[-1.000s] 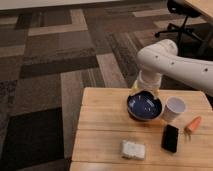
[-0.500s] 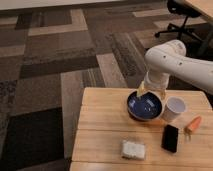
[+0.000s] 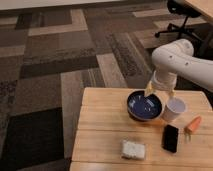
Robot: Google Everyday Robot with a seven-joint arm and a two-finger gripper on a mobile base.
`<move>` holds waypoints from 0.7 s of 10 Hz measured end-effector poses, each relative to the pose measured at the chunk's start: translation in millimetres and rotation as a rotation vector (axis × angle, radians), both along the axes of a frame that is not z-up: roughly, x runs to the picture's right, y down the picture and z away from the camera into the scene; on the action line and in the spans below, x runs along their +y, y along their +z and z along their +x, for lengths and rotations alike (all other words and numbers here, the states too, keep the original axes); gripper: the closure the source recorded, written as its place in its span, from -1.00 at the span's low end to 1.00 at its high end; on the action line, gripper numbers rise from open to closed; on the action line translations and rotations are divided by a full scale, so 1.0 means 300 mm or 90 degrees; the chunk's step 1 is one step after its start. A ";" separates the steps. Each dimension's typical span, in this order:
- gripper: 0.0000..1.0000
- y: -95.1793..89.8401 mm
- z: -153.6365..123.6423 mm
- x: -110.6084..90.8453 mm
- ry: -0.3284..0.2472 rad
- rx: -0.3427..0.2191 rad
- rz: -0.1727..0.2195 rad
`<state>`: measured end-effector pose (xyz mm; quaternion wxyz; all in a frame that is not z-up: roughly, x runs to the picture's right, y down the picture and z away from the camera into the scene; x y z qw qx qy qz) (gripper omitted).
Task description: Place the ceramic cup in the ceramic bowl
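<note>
The ceramic bowl, dark blue inside, sits on the wooden table near its far edge. The ceramic cup, small, white and upright, stands just right of the bowl, close to its rim. My gripper hangs from the white arm over the bowl's far right rim, just up and left of the cup. It is open and holds nothing.
A black rectangular object lies in front of the cup. An orange carrot-like item lies to the right. A flat white block lies near the front edge. An office chair stands on the carpet behind.
The arm and gripper have shifted right, from over the bowl's middle towards the cup. Cup and bowl have not moved.
</note>
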<state>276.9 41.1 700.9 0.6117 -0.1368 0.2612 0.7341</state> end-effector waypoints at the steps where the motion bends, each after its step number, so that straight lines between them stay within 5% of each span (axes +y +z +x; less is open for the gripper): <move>1: -0.30 0.025 0.046 0.012 0.013 -0.004 0.004; 7: -0.30 0.125 0.102 0.137 0.065 -0.029 -0.016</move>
